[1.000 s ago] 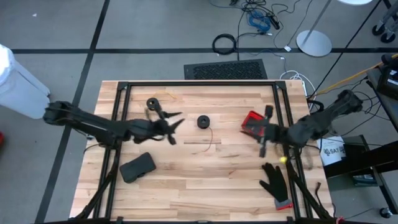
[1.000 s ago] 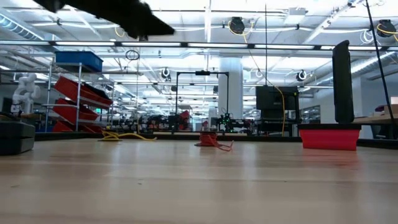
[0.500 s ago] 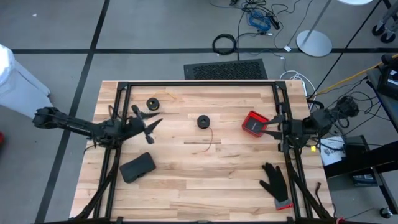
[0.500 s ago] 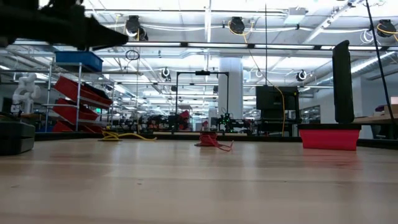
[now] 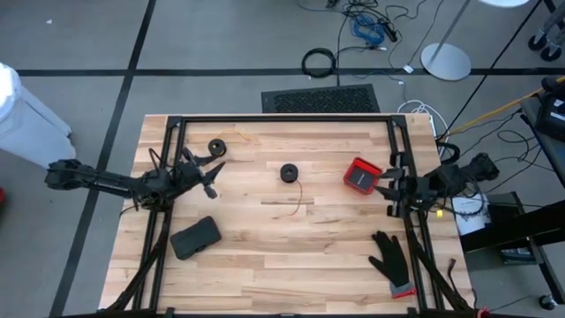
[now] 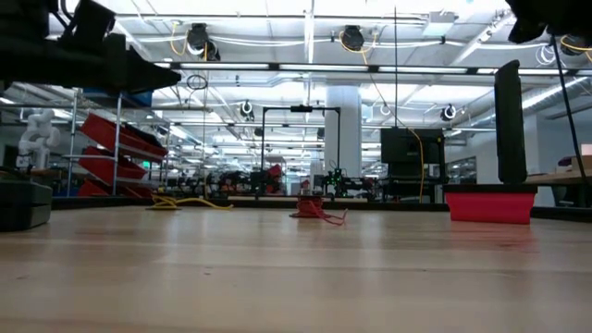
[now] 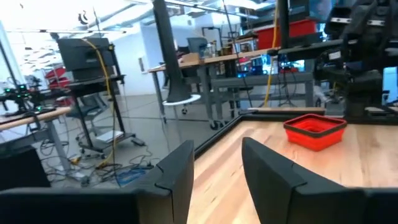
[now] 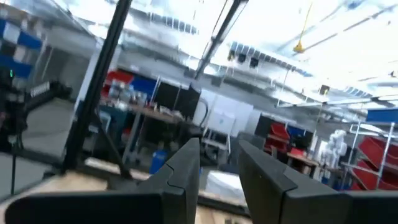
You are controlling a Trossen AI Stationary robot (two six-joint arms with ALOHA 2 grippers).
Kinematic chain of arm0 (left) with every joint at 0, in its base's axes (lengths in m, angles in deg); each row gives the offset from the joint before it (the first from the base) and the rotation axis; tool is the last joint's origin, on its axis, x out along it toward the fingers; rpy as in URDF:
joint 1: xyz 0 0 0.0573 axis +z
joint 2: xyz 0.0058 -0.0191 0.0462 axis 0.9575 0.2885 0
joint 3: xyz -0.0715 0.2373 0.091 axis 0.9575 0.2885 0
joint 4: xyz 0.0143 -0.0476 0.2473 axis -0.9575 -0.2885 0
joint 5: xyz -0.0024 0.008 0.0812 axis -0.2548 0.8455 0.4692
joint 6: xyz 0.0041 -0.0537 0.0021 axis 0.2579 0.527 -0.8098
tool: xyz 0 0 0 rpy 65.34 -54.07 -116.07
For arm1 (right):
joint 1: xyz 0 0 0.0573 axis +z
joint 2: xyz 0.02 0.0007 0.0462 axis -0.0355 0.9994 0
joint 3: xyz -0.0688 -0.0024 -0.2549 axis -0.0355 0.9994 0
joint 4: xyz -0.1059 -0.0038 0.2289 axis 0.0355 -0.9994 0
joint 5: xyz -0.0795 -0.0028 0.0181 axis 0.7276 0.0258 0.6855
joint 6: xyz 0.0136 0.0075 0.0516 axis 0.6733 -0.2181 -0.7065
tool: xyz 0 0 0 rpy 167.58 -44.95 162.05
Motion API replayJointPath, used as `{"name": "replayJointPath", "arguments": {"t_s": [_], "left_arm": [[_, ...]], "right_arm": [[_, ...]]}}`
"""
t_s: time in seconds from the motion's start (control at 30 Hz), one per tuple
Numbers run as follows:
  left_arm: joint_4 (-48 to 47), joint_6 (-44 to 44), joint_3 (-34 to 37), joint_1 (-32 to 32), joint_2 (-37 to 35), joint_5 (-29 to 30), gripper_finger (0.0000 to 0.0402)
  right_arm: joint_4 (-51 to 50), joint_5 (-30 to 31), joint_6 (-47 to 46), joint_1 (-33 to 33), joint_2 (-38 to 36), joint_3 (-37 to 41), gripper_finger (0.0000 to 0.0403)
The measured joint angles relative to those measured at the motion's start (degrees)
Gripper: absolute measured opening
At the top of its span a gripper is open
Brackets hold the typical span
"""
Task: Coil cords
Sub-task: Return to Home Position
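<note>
Wooden table (image 5: 282, 265) is lying open through the middle for you. Your left gripper (image 5: 214, 175) is hanging over the left edge, fingers spread; your right gripper (image 5: 387, 187) over the right edge, fingers parted. Red cord (image 5: 300, 190) is trailing from its spool (image 5: 288, 172) mid-table; the yellow-tan cord (image 6: 185, 201) is probably lying by the far-left spool (image 5: 217, 147).

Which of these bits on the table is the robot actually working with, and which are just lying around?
Job: red cord and its black spool, mid-table; second black spool, far left; left gripper and right gripper, open at the table's sides.
Lying about: red tray, black glove, black pouch.
</note>
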Motion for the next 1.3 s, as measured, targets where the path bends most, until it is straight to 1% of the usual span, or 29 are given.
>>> {"name": "replayJointPath", "arguments": {"t_s": [0.2, 0.33, 0.43, 0.6, 0.7, 0.77, 0.9, 1.07, 1.17, 1.3], "left_arm": [[-2.2, 1.5, 0.0, 1.2, 0.0, 0.5, 0.0142], [-3.6, 4.0, 0.0, 1.3, 0.0, 1.3, 0.0142], [-4.0, 4.3, 0.0, 1.3, 0.0, 2.3, 0.0142], [-4.0, -0.2, 0.0, 1.3, 0.0, 2.4, 0.0142], [-4.0, -0.2, 0.0, 1.3, 0.0, 2.4, 0.0142], [-4.0, -0.2, 0.0, 1.3, 0.0, 2.4, 0.0142], [-4.0, -0.2, 0.0, 1.3, 0.0, 2.4, 0.0142], [-3.9, -0.2, 0.0, 1.3, 0.0, 2.4, 0.0142], [-3.9, -0.2, 0.0, 1.3, 0.0, 2.4, 0.0142], [-3.9, -0.1, 0.0, 1.3, 0.0, 2.4, 0.0142]], "right_arm": [[-3.5, 0.5, -1.3, -2.7, 0.0, 2.0, 0.0093], [-5.1, -0.6, -3.4, -4.4, 0.0, 3.4, 0.0093], [-7.3, -3.5, -6.0, -5.8, 0.1, 4.3, 0.0093], [-12.0, -9.4, -11.5, -8.1, 0.1, 5.4, 0.0093], [-15.3, -14.3, -14.6, -9.4, 0.1, 5.4, 0.0093], [-15.8, -16.1, -16.3, -10.1, 0.1, 5.4, 0.0093], [-16.6, -15.7, -18.8, -11.3, 0.1, 5.1, 0.0093], [-17.0, -11.9, -22.0, -11.7, 0.2, 4.7, 0.0093], [-17.4, -8.8, -21.4, -11.7, 0.2, 4.7, 0.0093], [-17.2, -4.4, -17.8, -11.7, 0.2, 4.7, 0.0093]]}}
